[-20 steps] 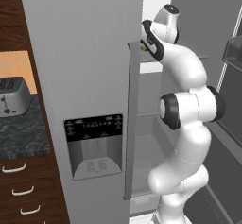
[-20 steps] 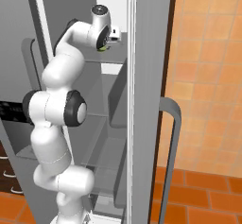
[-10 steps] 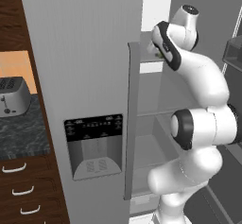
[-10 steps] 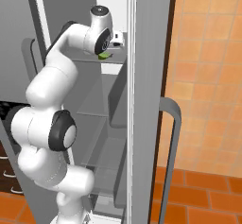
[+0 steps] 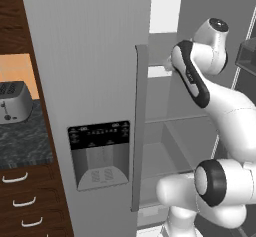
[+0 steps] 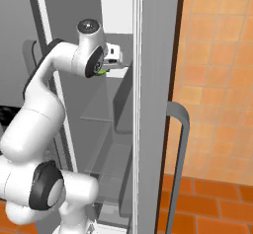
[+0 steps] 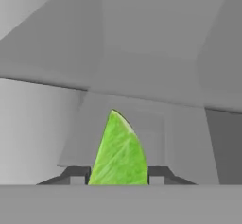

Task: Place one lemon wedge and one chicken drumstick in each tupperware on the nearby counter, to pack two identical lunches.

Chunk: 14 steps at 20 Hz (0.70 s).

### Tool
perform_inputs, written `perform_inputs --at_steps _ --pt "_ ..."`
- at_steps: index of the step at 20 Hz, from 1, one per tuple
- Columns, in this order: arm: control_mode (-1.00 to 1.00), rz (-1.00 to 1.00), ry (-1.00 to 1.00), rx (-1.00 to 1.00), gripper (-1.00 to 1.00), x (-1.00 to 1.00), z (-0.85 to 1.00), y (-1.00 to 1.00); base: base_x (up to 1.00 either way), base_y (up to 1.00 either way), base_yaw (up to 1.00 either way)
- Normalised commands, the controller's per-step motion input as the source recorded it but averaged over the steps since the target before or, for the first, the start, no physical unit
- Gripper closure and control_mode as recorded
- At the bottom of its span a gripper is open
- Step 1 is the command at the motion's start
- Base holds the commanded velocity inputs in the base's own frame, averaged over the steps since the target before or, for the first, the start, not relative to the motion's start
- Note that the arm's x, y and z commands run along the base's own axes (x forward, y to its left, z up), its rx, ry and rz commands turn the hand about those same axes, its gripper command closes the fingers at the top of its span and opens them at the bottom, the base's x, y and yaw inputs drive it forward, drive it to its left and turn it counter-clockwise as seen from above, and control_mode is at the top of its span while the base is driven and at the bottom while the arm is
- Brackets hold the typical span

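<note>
"What did you make of it from where you stood?"

"The big thing was the fridge point(image 5: 90, 81), its grey door with the long handle point(image 5: 139, 126) and the dispenser panel point(image 5: 99, 151) shut on one side, the compartment beside it open. The white arm point(image 5: 220, 111) reached up into that open part at an upper shelf point(image 6: 106, 114). Off to the side sat the counter point(image 5: 22, 141) with the silver toaster point(image 5: 14, 102) on it, well apart from the arm."

"And the hand?"

"The gripper point(image 7: 118, 173) was closed narrow on the green lemon wedge point(image 7: 119, 147); from the hand's own camera the wedge stood point-up between the two dark fingertips point(image 7: 75, 173). In the right base view a bit of green showed at the hand point(image 6: 101, 72), inside the fridge, near the shelf's height."

"So how should it go on?"

"I judged it was carrying the wedge out. It would do well to keep a firm, steady squeeze, since a slick wedge could slip, and to draw straight back clear of the shelf edge and the door frame before swinging toward the counter. I saw no tupperware from there."

"Any writing?"

"The dispenser panel had small pale marks along its top, too fine to read. No brand I could make out."
</note>
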Motion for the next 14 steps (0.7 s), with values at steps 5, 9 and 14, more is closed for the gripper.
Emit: perform_inputs --at_steps 5,9,14 --pt "1.0 0.0 0.0 -0.01 1.0 -0.2 -0.08 0.0 -0.8 0.03 0.0" --pt "1.0 0.0 0.0 0.0 1.0 0.0 0.0 0.0 -1.0 0.61 0.01" --pt "1.0 0.0 0.0 0.0 1.0 0.0 0.0 0.0 -0.83 1.0 0.12"
